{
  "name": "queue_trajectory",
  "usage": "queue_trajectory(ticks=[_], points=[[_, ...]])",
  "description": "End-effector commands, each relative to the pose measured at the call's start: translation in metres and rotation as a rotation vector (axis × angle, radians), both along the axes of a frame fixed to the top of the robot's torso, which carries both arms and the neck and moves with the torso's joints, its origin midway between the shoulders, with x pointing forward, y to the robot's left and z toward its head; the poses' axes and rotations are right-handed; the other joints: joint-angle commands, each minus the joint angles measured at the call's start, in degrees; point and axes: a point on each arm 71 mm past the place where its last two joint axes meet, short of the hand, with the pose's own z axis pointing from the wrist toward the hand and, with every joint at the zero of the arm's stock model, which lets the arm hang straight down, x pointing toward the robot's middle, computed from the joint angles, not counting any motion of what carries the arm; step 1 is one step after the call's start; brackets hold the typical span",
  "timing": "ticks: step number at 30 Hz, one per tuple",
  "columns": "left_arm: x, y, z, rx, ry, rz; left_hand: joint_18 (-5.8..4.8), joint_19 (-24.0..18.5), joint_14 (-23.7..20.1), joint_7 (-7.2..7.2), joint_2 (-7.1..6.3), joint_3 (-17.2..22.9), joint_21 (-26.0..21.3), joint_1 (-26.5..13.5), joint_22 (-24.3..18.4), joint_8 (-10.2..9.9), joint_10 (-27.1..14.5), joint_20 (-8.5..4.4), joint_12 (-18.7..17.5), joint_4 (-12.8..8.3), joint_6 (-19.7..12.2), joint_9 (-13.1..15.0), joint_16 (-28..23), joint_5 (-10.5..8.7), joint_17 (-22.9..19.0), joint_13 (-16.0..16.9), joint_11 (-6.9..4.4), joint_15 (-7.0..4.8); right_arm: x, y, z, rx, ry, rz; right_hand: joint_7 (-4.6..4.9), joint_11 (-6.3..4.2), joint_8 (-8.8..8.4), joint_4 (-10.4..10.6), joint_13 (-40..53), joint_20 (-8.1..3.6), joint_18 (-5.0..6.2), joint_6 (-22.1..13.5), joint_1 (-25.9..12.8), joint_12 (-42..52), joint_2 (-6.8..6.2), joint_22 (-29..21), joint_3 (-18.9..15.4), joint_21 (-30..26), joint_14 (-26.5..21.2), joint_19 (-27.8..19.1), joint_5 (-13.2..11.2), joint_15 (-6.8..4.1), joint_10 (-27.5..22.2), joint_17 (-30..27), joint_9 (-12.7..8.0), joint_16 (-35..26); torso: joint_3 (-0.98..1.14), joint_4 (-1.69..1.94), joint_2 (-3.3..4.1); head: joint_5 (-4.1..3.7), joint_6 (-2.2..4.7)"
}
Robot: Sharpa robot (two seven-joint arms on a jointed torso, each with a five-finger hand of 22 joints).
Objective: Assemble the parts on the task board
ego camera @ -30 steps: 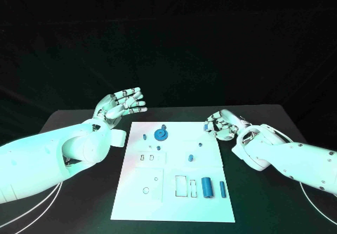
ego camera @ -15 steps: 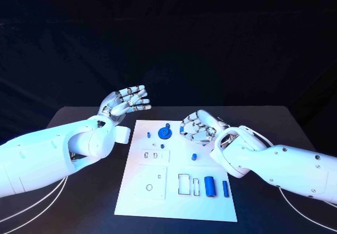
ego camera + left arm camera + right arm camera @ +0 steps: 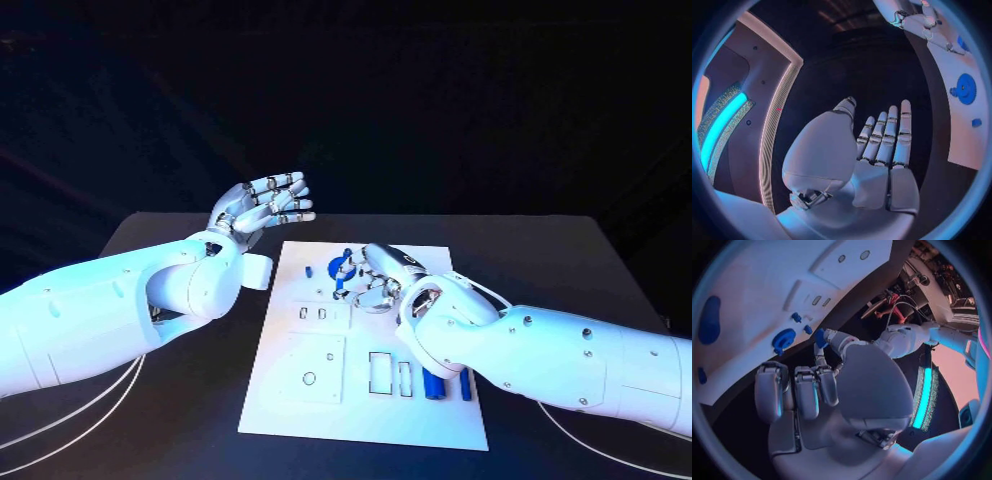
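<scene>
Black table (image 3: pixel 577 250) carries the white board (image 3: pixel 361 400) at frame centre; right hand (image 3: pixel 378 280), apparently pinching a small blue part (image 3: pixel 819 337), hovers beside the blue gear (image 3: pixel 339 268), left hand (image 3: pixel 267 205) open upper left; a loose pinch could drop it.

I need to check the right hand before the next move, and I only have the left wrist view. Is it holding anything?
Observer: Yes. The right wrist view shows the right hand pinching a small blue part at its fingertips.
Operator: Where is it over the board?
Observer: In the head view it hangs over the far end of the task board, close beside the blue gear.
Operator: Anything at the near end?
Observer: A blue cylinder lies there, partly hidden by the right arm.
</scene>
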Motion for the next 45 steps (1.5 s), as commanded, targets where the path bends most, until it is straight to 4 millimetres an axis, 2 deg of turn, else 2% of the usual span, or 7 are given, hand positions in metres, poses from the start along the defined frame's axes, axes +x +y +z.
queue_trajectory(ticks=[1,5,9,16,20,32,45], points=[[-0.001,-0.003,0.001,-0.007,-0.003,-0.018,0.53,-0.53,-0.36,4.84,0.07,0.3,0.23,0.55,0.06,0.17,0.37,0.04,0.36,-0.12,0.25,0.05,0.34,-0.07,0.05,0.05,-0.01,0.0,-0.001,0.005,-0.008,-0.068,0.002,0.008,-0.41,-0.38,2.28,0.29,8.35,-0.37,-0.88,-0.1,-0.43,0.16,-0.02,8.67,0.02,0.1,5.97,1.26,0.16,-0.36,0.59,15.07,2.39,0.22,0.04,0.05,0.04,0.21,-0.31],[-0.001,-0.005,0.001,-0.008,-0.001,-0.023,0.53,-0.54,-0.36,4.84,0.07,0.32,0.26,0.56,0.06,0.2,0.47,0.04,0.4,-0.1,0.31,0.06,0.38,-0.07,0.08,0.05,-0.01,0.0,-0.003,0.011,-0.017,-0.089,0.014,0.012,-0.4,-0.36,2.29,0.32,8.33,-0.37,-0.87,-0.18,-0.55,0.14,-0.07,8.64,0.01,0.05,5.97,1.23,0.16,-0.35,0.57,15.07,2.39,0.22,0.02,0.15,0.07,0.23,-0.46],[-0.001,-0.006,0.001,-0.009,0.0,-0.026,0.53,-0.54,-0.36,4.84,0.07,0.33,0.27,0.57,0.06,0.23,0.5,0.04,0.41,-0.1,0.42,0.08,0.39,-0.07,0.1,0.05,0.0,0.0,-0.005,0.015,-0.023,-0.106,0.014,0.016,-0.4,-0.36,2.29,0.32,8.33,-0.37,-0.87,-0.18,-0.55,0.14,-0.07,8.64,0.01,0.05,5.97,1.23,0.16,-0.35,0.57,15.07,2.39,0.22,0.09,-0.06,0.02,0.5,-0.72],[-0.001,-0.007,0.001,-0.01,0.001,-0.03,0.53,-0.54,-0.36,4.84,0.07,0.33,0.27,0.57,0.06,0.23,0.5,0.04,0.41,-0.1,0.42,0.08,0.39,-0.07,0.1,0.05,0.0,0.0,-0.01,0.021,-0.032,-0.147,0.029,0.034,-0.34,-0.32,2.4,0.45,8.35,-0.36,-0.88,-0.49,-1.24,0.14,-0.51,8.69,-0.16,0.07,5.97,1.27,0.14,-0.32,0.58,15.07,2.44,0.22,0.08,0.03,0.0,0.49,-1.1],[-0.001,-0.007,0.001,-0.01,0.001,-0.03,0.53,-0.54,-0.36,4.84,0.07,0.33,0.27,0.57,0.06,0.23,0.5,0.04,0.41,-0.1,0.42,0.08,0.39,-0.07,0.1,0.05,0.0,0.0,-0.012,0.023,-0.036,-0.157,0.035,0.037,-0.33,-0.31,2.43,0.49,8.36,-0.36,-0.86,-0.52,-1.36,0.16,-0.54,8.62,-0.18,-0.02,5.97,1.22,0.14,-0.32,0.59,15.07,2.44,0.22,0.11,-0.09,-0.01,0.61,-1.17],[-0.001,-0.008,0.001,-0.011,0.002,-0.033,0.53,-0.56,-0.37,4.86,0.05,0.36,0.32,0.59,0.08,0.29,0.65,0.05,0.45,-0.07,0.54,0.1,0.47,-0.08,0.18,0.04,0.02,0.0,-0.014,0.026,-0.041,-0.164,0.035,0.041,-0.32,-0.3,2.44,0.53,8.38,-0.35,-0.85,-0.63,-1.54,0.16,-0.64,8.59,-0.2,-0.08,5.97,1.2,0.14,-0.31,0.6,15.07,2.44,0.22,0.13,-0.07,0.0,0.83,-1.5],[-0.001,-0.008,0.0,-0.01,0.005,-0.034,0.53,-0.56,-0.37,4.86,0.05,0.36,0.32,0.59,0.08,0.29,0.65,0.05,0.45,-0.07,0.54,0.1,0.47,-0.08,0.18,0.04,0.02,0.0,-0.015,0.028,-0.043,-0.163,0.031,0.044,-0.18,-0.2,2.36,0.63,8.18,-0.32,-0.79,-1.13,-2.02,-0.05,-0.96,8.42,-0.27,-0.35,5.97,1.07,0.15,-0.25,0.43,15.07,2.38,0.22,0.13,-0.11,-0.01,0.86,-1.45]])
